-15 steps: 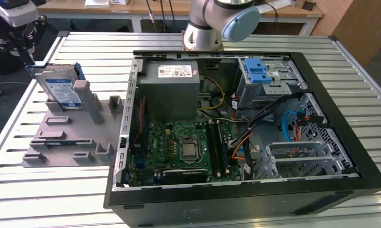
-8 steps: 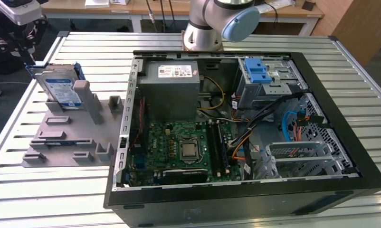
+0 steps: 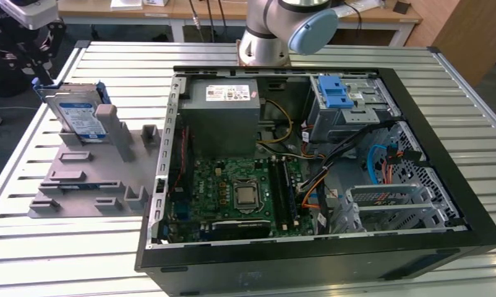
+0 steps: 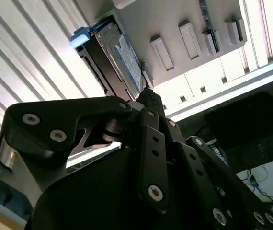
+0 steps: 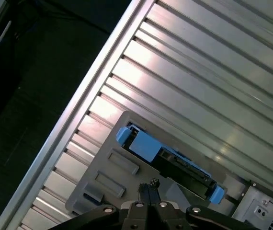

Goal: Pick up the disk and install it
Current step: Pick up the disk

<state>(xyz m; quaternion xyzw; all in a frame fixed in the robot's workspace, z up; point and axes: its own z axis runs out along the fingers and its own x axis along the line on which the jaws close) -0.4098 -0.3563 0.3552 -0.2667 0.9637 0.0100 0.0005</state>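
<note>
Two risks?
Yes. Gripper [image 5: 149, 188] jaws look pressed together, empty, near the disk [image 3: 77, 114] standing in its holder [image 3: 83, 179]; descending like that could ram its edge.
And farther?
Cables [image 3: 351, 143] crowding the case [image 3: 314, 258] could snag it.

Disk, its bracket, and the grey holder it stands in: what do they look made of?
Disk: probably a metal body, judging by the silver face, with a white-and-blue label that looks like paper or film. Bracket: likely moulded plastic, in an even blue with a dull finish. Holder: probably plastic, uniform matte grey with blocky ribs and slots; whether it is printed or moulded can't be told.
</note>
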